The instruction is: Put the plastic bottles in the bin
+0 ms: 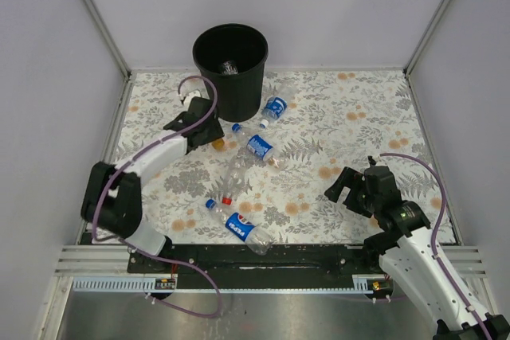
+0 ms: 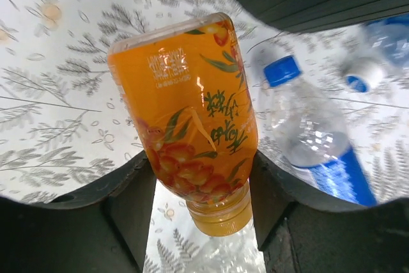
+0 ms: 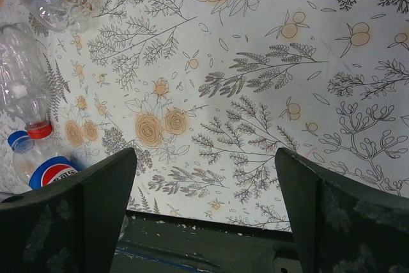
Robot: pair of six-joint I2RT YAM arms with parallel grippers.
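Slip risk on the lift, with left hand (image 2: 201, 174) clamped near the cap end of the orange bottle (image 2: 185, 113), toward the far-left corner of the surface (image 1: 358, 117) just beside the bin (image 1: 236, 95), body free to swing and clip the rim; right hand (image 3: 204, 164) spread apart, idle.

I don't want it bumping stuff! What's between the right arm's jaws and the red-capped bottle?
Only bare flowery tablecloth lies between the right gripper, jaws wide open, and the red-capped bottle. The top view shows it.
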